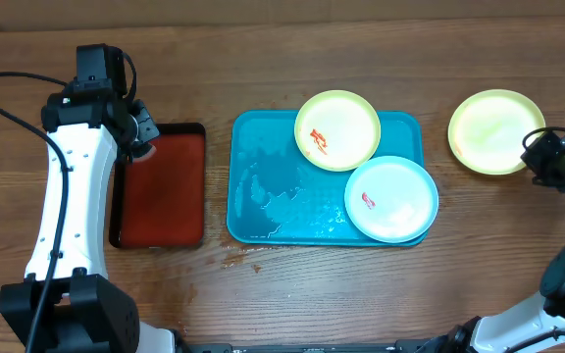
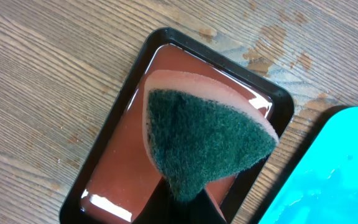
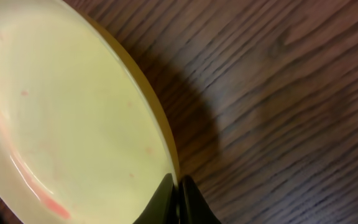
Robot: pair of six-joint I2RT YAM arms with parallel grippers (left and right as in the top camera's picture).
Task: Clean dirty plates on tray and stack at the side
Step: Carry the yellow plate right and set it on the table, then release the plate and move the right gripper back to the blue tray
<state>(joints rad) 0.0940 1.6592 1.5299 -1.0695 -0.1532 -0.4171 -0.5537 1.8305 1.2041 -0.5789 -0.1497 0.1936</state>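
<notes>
Gripping the rightmost yellow plate (image 1: 488, 130) at its rim, your right end effector (image 3: 178, 196) has the blue plate (image 1: 391, 199) nearest, to its left; the left end effector (image 2: 186, 200) clenches a sponge (image 2: 204, 140).

No text, label, brand, number or sign can be read in any view; nothing legible is printed on the plates (image 1: 337, 128), turquoise tray (image 1: 263, 196), red tray (image 1: 165, 186) or sponge (image 2: 204, 140).
</notes>
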